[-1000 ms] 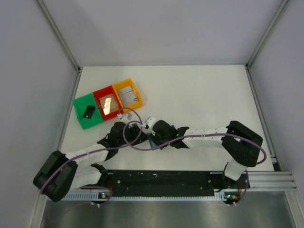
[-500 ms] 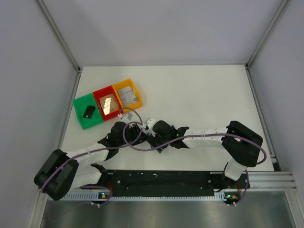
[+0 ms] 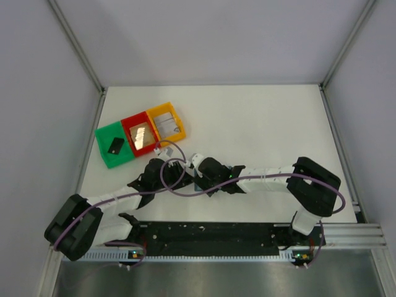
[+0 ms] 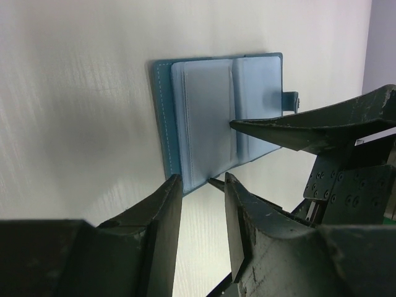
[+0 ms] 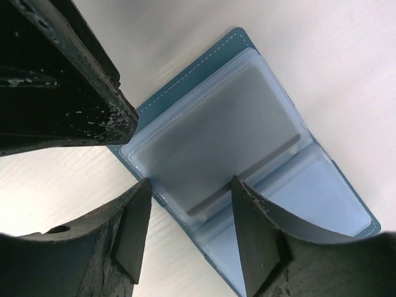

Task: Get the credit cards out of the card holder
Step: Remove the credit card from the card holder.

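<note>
The blue card holder [image 4: 210,117] lies open and flat on the white table, with its pale grey-blue pockets facing up. In the right wrist view the card holder [image 5: 247,142] shows a grey flat sheet with a darker stripe [image 5: 247,167] in one pocket. My left gripper [image 4: 199,184] is open and empty, its tips at the holder's near edge. My right gripper [image 5: 190,185] is open and straddles the pocket's edge just above it. In the top view both grippers, left [image 3: 179,170] and right [image 3: 197,173], meet over the holder and hide it.
Three small trays stand in a row at the back left: green [image 3: 104,141] with a dark card, red [image 3: 128,122] with a shiny card, yellow [image 3: 156,109] with a white card. Each arm has its own purple cable [image 3: 173,185], looping near the wrists.
The right wrist has barely moved. The card holder has turned slightly.
</note>
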Robot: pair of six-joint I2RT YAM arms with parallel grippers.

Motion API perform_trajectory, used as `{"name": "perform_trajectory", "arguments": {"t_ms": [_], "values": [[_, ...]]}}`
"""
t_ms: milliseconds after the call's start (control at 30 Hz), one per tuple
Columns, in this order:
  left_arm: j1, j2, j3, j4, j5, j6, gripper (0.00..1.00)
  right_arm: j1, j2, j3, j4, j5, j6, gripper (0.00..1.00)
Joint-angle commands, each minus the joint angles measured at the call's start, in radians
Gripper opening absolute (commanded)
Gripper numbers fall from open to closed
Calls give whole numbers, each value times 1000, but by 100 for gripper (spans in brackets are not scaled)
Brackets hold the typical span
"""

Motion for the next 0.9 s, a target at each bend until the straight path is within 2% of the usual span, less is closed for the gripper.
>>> {"name": "perform_trajectory", "arguments": {"t_ms": [0,167,233,300,500,667,767,867], "values": [[-1,-15,27,41,12,12,38,13,19,-20,32,22,-1,50],[0,-1,32,49,18,12,38,13,6,-25,35,-6,-8,36],[0,10,38,52,24,12,38,13,-20,-22,37,-29,-11,33],[-1,14,42,55,18,14,38,8,-43,-22,35,-35,-4,22],[0,34,64,52,15,25,38,-7,-83,-31,47,-53,27,0],[0,79,107,55,35,41,40,-56,-164,-83,103,-110,133,1],[-1,117,137,55,50,51,41,-125,-217,-93,159,-188,191,22],[-1,154,156,58,38,57,41,-185,-215,-65,160,-228,168,37]]}}
